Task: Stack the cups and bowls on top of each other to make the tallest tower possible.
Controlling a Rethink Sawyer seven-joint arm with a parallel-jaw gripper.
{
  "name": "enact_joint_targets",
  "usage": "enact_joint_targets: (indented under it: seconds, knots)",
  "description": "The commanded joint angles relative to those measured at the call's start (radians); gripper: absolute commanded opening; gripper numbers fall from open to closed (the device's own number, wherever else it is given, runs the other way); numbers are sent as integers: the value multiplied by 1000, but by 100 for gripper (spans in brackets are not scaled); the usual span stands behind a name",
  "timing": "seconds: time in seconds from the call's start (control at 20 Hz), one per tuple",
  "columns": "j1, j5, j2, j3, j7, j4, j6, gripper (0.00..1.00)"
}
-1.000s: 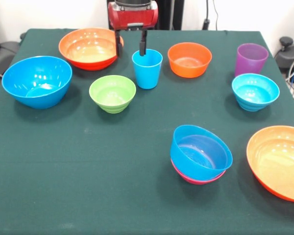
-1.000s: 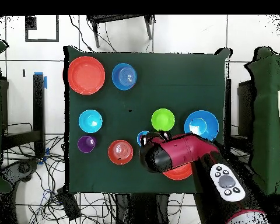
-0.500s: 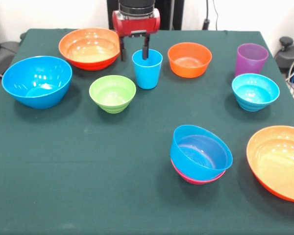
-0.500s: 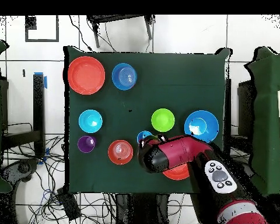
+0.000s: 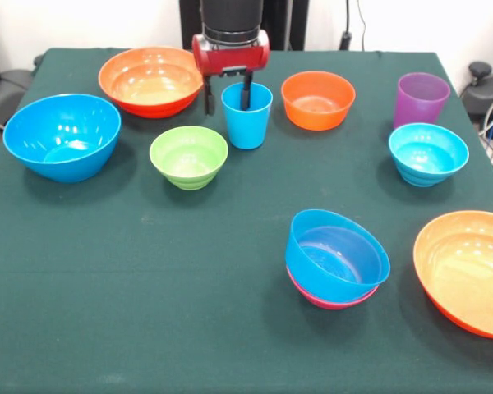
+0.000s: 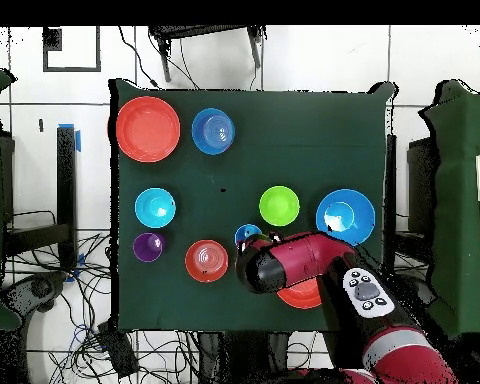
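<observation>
My gripper (image 5: 227, 97) hangs open over the light blue cup (image 5: 246, 119) at the back of the table. One finger dips inside the cup, the other stands outside its left wall. The purple cup (image 5: 421, 98) is at the far right. The tower (image 5: 335, 258) is a blue bowl nested in a pink bowl (image 5: 329, 303), near the front. In the overhead view the arm's red head (image 6: 284, 265) hides the gripper, and only part of the light blue cup (image 6: 246, 233) shows beside it.
Loose bowls ring the table: a big blue one (image 5: 62, 135), a green one (image 5: 188, 156), a large orange one (image 5: 150, 80) just left of the gripper, a small orange one (image 5: 317, 99), a cyan one (image 5: 427, 153), and another large orange one (image 5: 468, 271) at the right edge.
The gripper has come down and a little back, so one finger now reaches into the light blue cup. No cup or bowl has moved.
</observation>
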Motion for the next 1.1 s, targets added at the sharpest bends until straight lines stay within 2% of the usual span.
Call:
enact_joint_targets:
  seconds: [0.05,0.65,1.1]
  knots:
    - [44,-61,61,-21,68,-97,-77,100]
    - [50,-50,105,-41,48,-135,-109,100]
    - [67,-42,107,-57,52,-141,-117,100]
